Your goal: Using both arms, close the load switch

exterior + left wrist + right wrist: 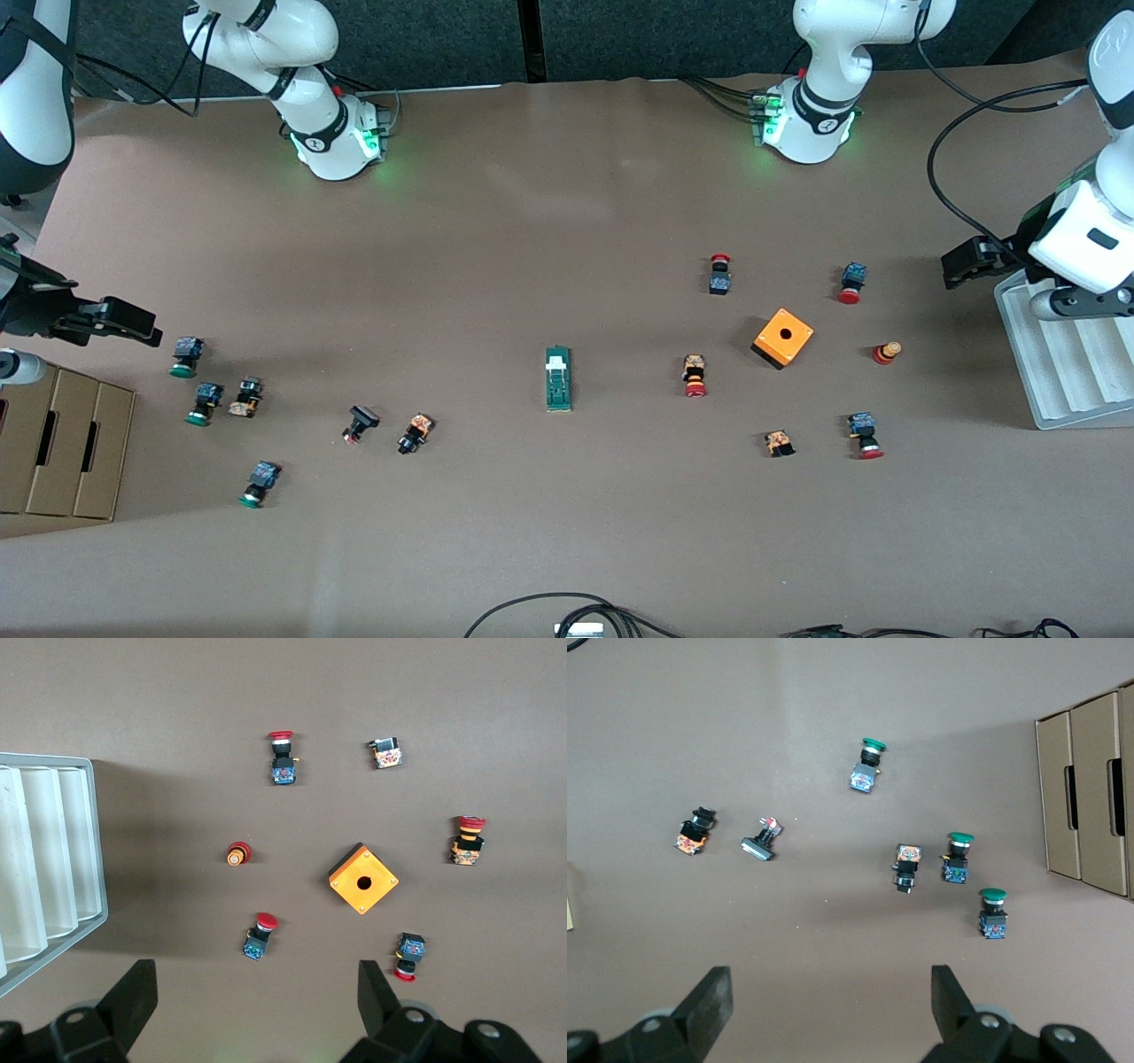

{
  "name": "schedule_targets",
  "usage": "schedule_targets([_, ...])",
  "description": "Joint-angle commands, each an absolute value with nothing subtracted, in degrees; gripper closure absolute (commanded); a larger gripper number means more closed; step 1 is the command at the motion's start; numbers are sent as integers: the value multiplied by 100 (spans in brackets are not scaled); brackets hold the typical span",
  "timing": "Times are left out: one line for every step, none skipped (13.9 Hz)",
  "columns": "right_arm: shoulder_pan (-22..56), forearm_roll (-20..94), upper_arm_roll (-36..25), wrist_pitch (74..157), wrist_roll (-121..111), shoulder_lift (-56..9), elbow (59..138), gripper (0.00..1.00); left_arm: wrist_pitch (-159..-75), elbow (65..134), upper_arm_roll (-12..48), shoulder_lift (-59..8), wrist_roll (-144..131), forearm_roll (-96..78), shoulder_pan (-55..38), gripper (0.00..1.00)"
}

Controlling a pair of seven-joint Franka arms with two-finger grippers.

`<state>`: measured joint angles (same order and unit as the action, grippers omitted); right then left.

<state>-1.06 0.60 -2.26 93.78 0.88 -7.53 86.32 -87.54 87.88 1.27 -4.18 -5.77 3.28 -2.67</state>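
Front view puts the load switch (558,378) alone mid-table, untouched. My left claw (961,263) hangs released over the tray (1063,372) end, my right claw (124,321) released near the cardboard boxes (62,443). Nothing is begun; reaching, bracing and sliding shut all remain.

This looked like a robot lab or test room. Two big white robot arms (328,133) (815,115) were fixed to a table (532,221) covered in plain brown paper, with green lights glowing at their bases. Black cables (957,159) ran at about 2 o'clock in the front view. Small push buttons (695,376) with red and green caps lay scattered about. A grey tray (1063,372) sat at 3 o'clock and cardboard boxes (62,443) at 8 o'clock. Dark panels (620,35) stood at 12 o'clock.
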Motion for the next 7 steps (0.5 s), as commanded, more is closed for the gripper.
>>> schedule_targets([-132,167,-220,9334,105,-738,8604,0,-8675,8657,141,-439,-571,325,-264,0])
schedule_targets([-132,150,-220,9351,97,-738,8604,0,-8675,8657,141,-439,-571,316,-264,0])
schedule_targets([-132,141,-220,9343,79,-747,8596,0,-8675,8657,141,-439,-571,316,-272,0])
schedule_targets([-132,141,-220,9343,70,-747,8604,0,-8675,8657,141,-439,-571,316,-272,0])
schedule_targets([-132,141,-220,9334,70,-747,8596,0,-8684,8657,149,-439,-580,316,-272,0])
schedule_targets([-132,141,-220,9343,79,-747,8604,0,-8692,8657,149,-448,-580,308,-290,0])
schedule_targets([-123,123,-220,9343,62,-747,8604,0,-8692,8657,158,-448,-580,316,-299,0])
